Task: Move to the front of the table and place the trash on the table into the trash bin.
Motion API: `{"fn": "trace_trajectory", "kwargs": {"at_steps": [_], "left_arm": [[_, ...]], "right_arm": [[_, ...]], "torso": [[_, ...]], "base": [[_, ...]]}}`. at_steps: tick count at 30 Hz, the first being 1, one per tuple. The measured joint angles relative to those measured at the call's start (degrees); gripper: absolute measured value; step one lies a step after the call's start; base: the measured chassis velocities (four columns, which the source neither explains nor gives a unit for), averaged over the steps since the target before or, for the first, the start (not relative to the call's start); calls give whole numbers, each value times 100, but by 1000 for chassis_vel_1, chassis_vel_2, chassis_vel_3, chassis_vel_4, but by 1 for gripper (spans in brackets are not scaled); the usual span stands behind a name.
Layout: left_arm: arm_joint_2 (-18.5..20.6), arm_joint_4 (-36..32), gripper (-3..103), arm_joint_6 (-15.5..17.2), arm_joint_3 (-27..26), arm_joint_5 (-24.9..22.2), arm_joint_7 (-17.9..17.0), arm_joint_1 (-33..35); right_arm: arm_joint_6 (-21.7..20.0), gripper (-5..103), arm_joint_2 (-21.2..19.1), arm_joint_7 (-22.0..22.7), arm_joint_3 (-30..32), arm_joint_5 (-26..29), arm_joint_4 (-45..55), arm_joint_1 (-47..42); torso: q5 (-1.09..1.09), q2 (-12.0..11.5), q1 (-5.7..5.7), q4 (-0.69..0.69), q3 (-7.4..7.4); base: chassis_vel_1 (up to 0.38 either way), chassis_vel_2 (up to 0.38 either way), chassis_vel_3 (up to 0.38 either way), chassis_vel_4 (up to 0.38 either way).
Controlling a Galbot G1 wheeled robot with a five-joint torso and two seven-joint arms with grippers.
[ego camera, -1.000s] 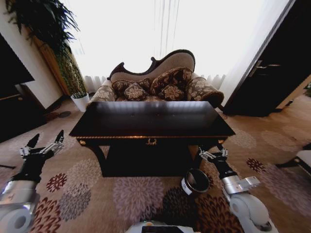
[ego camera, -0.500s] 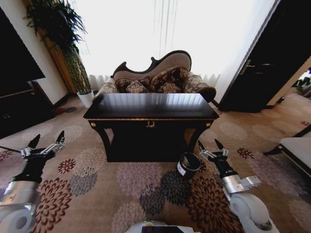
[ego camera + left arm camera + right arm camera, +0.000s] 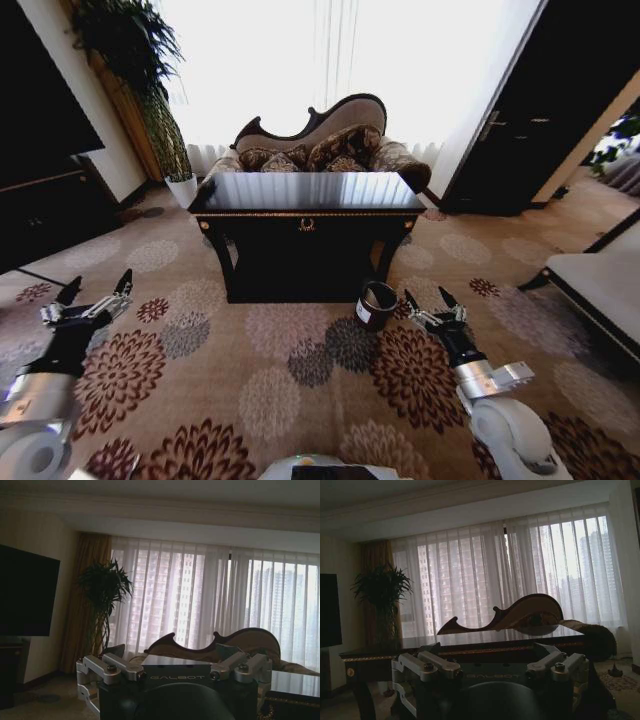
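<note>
The table [image 3: 307, 192] stands ahead at mid-distance on the flowered carpet, dark and glossy, with gold trim along its front edge. No trash can be made out on its shiny top. The trash bin [image 3: 376, 305], a small dark cylinder with a white label, sits on the floor by the table's front right leg. My right gripper [image 3: 426, 297] hangs open just right of the bin, a little nearer to me. Far to the left, my left gripper [image 3: 97, 285] is held open over the carpet. The right wrist view shows the table [image 3: 470, 647] edge-on.
A curved sofa [image 3: 320, 140] with patterned cushions stands behind the table, before bright curtained windows. A tall plant in a white pot [image 3: 183, 188] is at the back left, beside a dark cabinet [image 3: 50, 190]. A pale bench [image 3: 600, 285] juts in at right. Open carpet lies before the table.
The whole head view has shifted: the table and bin now look smaller and farther off, with more carpet in front. Both arms keep the same open pose.
</note>
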Motion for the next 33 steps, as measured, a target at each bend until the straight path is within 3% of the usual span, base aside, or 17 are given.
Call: {"fn": "trace_trajectory", "kwargs": {"at_steps": [7, 22, 26, 33], "left_arm": [[-2, -8, 100, -2, 14, 3, 1, -2], [-12, -14, 100, -2, 30, 8, -14, -9], [-77, -85, 100, 109, 198, 129, -332, 34], [-175, -176, 100, 184, 457, 429, -558, 108]], "right_arm": [[58, 100, -5, -30, -5, 0, -25, 4], [165, 100, -12, 26, -95, -10, -79, 51], [101, 100, -53, 156, -183, 100, -31, 9], [-35, 100, -17, 318, -376, 99, 29, -4]], "torso": [[4, 3, -3, 0, -2], [3, -1, 1, 0, 1], [2, -4, 7, 0, 3], [3, -3, 5, 0, 2]], "base": [[114, -91, -135, 154], [-24, 26, 21, -20], [0, 0, 0, 0], [0, 0, 0, 0]]}}
